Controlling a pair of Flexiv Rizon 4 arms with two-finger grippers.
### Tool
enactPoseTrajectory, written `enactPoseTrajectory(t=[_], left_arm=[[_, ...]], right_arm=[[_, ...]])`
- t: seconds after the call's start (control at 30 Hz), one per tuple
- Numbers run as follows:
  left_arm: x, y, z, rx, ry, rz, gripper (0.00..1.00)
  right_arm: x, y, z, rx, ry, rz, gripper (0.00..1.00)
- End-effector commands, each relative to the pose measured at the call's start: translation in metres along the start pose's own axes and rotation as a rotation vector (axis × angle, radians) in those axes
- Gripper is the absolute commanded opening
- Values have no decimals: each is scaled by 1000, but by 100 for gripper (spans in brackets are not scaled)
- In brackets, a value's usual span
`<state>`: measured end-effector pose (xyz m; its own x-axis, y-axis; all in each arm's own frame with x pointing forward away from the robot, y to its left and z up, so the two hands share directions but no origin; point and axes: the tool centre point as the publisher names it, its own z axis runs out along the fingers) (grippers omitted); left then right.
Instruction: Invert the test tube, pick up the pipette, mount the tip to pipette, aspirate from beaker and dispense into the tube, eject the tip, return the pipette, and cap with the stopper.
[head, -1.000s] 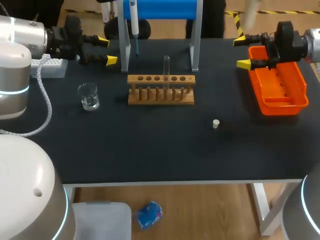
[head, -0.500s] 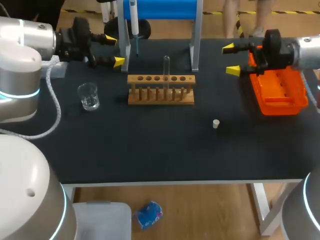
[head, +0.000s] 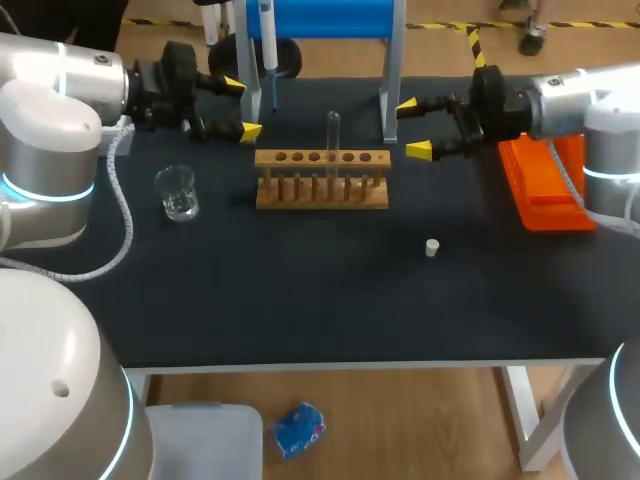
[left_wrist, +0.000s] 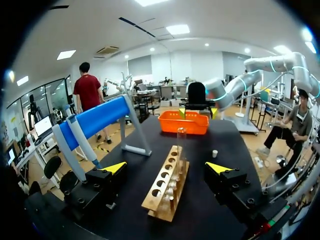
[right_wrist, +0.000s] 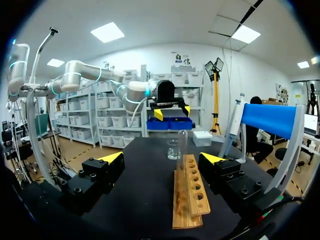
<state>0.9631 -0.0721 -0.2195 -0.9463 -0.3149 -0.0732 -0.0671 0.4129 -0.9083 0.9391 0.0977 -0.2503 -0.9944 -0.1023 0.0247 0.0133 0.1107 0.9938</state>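
Observation:
A clear test tube (head: 332, 133) stands upside down in the wooden rack (head: 320, 180). My left gripper (head: 240, 107) hangs open just left of the rack, and my right gripper (head: 413, 127) hangs open just right of it; both are empty. The white pipette (head: 268, 42) hangs on the blue stand (head: 320, 17) behind the rack. A glass beaker (head: 177, 192) sits left of the rack. The small white stopper (head: 432, 247) lies in front, to the right. In the left wrist view the rack (left_wrist: 167, 182) and tube (left_wrist: 181, 142) lie ahead of the open gripper (left_wrist: 166, 167). In the right wrist view the tube (right_wrist: 182, 145) stands ahead of the open gripper (right_wrist: 161, 158).
An orange tray (head: 548, 190) lies at the right side of the table, behind my right arm. The stand's grey legs (head: 392, 90) rise close behind the rack. A white block (head: 105, 135) sits at the far left.
Both grippers have moved inward toward the rack; the right one has left its place over the orange tray. Both stayed open, and nothing on the table moved.

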Motion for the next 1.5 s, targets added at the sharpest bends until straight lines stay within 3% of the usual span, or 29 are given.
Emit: enactPoseTrajectory(t=[0.03, 0.27, 0.57, 0.97, 1.5], left_arm=[[0, 0, 0, -1, 1, -1, 100], [2, 2, 7, -15, 9, 14, 100], [14, 12, 24, -47, 37, -13, 100], [14, 12, 24, -47, 37, -13, 100], [14, 12, 24, -47, 37, -13, 100]], right_arm=[[-3, -2, -2, -2, 13, -1, 100], [-4, -4, 1, 1, 5, 2, 100], [-19, -9, 39, -10, 42, -21, 100], [-31, -14, 84, -39, 89, -31, 100], [-45, -16, 109, -85, 84, -22, 100]])
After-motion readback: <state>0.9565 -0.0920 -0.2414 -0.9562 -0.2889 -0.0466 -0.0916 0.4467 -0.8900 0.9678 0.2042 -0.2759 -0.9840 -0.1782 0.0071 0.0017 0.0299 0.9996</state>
